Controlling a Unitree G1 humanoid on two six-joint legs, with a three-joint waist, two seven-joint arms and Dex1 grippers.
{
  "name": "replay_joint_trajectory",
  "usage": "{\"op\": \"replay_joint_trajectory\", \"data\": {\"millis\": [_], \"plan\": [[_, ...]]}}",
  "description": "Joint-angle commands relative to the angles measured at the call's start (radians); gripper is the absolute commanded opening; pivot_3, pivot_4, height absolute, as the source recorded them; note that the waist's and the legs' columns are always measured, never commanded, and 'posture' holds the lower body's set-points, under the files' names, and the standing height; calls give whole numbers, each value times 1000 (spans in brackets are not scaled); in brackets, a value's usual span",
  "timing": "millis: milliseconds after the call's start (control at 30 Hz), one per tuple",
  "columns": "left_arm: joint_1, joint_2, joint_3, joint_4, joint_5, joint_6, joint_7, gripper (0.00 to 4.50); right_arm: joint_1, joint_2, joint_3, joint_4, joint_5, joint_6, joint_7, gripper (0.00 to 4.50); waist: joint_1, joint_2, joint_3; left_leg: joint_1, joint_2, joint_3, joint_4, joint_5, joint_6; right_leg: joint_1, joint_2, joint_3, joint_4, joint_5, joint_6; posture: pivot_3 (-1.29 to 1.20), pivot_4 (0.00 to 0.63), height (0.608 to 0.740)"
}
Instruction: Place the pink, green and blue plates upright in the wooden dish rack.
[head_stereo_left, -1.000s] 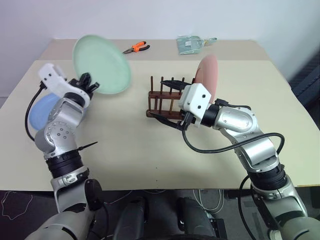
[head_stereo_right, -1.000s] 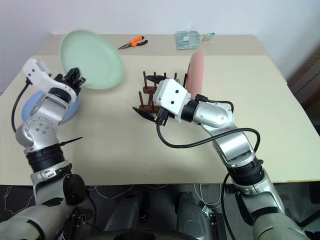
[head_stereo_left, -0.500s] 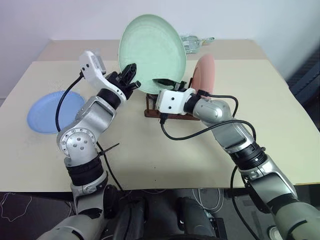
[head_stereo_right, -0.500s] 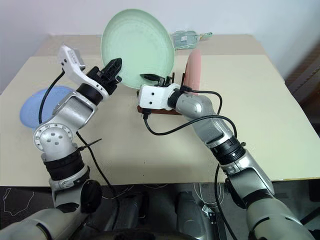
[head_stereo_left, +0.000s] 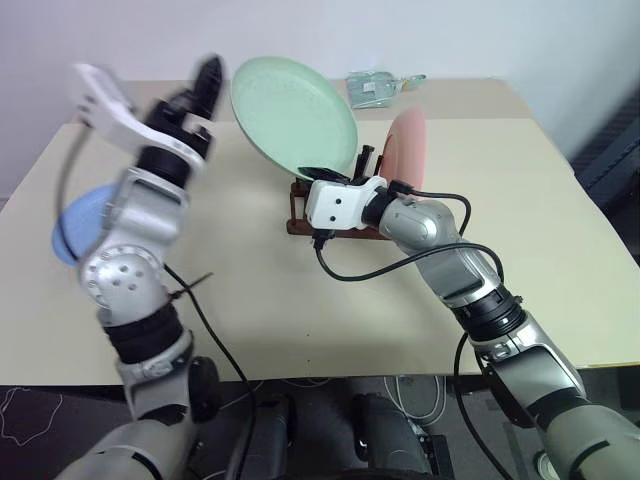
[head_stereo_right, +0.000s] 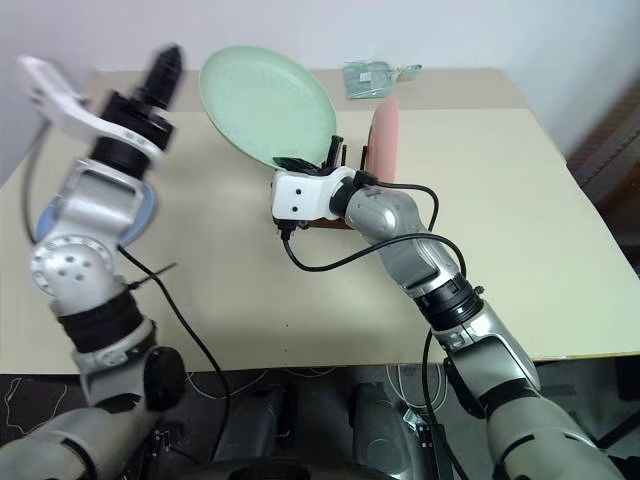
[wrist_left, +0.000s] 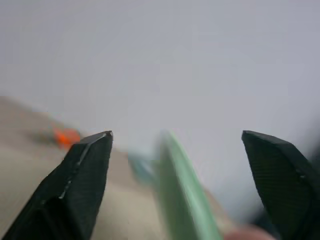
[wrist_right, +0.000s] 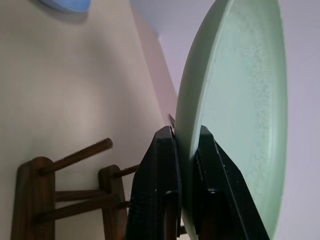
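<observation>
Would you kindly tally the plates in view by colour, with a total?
Green plate: 1
Pink plate: 1
Blue plate: 1
Total: 3

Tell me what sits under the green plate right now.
Under the green plate, the right claw pinches its lower rim above the wooden dish rack. The plate and claw cover most of the rack's pegs. The pink plate stands in the rack beside it.
</observation>
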Motion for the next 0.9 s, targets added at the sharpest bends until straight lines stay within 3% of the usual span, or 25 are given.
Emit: {"op": "replay_joint_trajectory", "data": {"millis": [33, 233, 367, 600, 900], "plan": [[51, 130, 3, 41, 164, -112, -90, 4343, 20, 44, -117, -95, 131, 7, -14, 0, 3, 0, 0, 0, 0, 0, 0, 0, 0, 0, 0, 0, 0, 0, 0, 0, 150, 738], [299, 260, -140, 86, 419, -285, -294, 4343, 143, 210, -326, -389, 558, 356, -21, 0, 8, 0, 0, -1, 1, -1, -1, 0, 1, 0, -1, 0, -1, 0, 0, 0, 150, 738], [441, 205, -276, 65, 509, -372, -376, 4343, 221, 299, -398, -531, 741, 563, -113, 0, 7, 0, -1, -1, 1, -1, -1, -1, 1, 0, -3, -1, -1, 0, -1, 0, 150, 738], [570, 99, -423, 64, 605, -465, -442, 4343, 266, 365, -453, -589, 885, 702, -240, 0, -1, 1, -1, -1, 3, 0, -2, -1, 1, -4, -6, 1, 3, -1, -5, 0, 150, 738], [618, 81, -449, 55, 644, -487, -492, 4343, 274, 383, -469, -553, 967, 771, -337, 0, 1, 1, -1, -1, 2, 0, -2, -1, 1, -4, -6, 1, 3, -2, -6, 0, 150, 738]]}}
